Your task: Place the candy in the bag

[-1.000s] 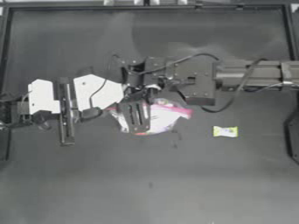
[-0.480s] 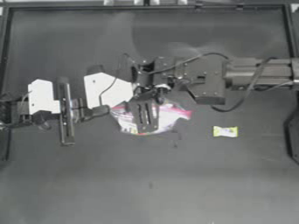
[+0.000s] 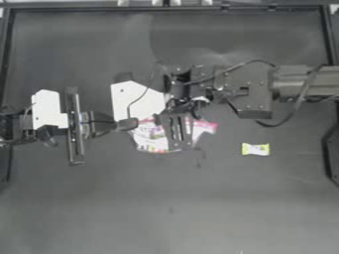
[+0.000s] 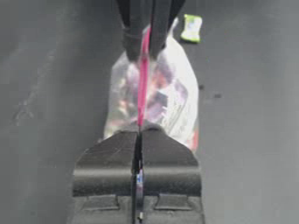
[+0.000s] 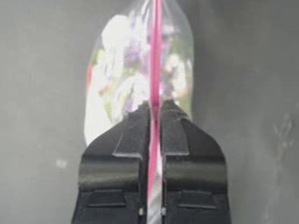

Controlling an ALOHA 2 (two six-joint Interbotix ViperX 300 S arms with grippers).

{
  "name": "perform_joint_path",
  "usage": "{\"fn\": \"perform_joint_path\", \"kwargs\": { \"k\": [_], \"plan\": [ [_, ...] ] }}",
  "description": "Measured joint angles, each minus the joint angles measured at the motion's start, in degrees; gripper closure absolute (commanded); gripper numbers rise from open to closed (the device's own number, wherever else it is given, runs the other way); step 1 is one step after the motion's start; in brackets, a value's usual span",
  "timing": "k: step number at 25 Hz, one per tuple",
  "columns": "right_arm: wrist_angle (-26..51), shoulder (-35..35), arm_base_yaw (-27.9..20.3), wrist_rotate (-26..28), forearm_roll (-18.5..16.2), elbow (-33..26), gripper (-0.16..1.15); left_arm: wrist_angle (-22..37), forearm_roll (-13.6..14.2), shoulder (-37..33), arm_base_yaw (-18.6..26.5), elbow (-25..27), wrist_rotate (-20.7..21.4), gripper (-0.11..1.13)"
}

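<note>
I am reaching both grippers, left point(image 4: 139, 135) and right point(image 5: 154, 109), to the bag point(image 3: 152, 139), jaws pinching its pink strip point(image 4: 143, 74); candy point(image 3: 255, 149) lying well apart.

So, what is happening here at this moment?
Both arms hold the clear zip bag by its pink strip near the table's middle. The left claw is shut on one end, the right claw partway along the strip. The small yellow-green candy lies alone on the table, right of the bag, not yet picked up.
</note>
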Motion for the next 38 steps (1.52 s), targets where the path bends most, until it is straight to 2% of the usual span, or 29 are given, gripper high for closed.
{"fn": "perform_joint_path", "kwargs": {
  "k": [38],
  "plan": [
    [-2.02,-13.18,-0.09,9.05,-5.36,16.00,0.69,-0.26,0.00,-0.79,0.00,-0.09,0.09,0.93]
  ]
}}
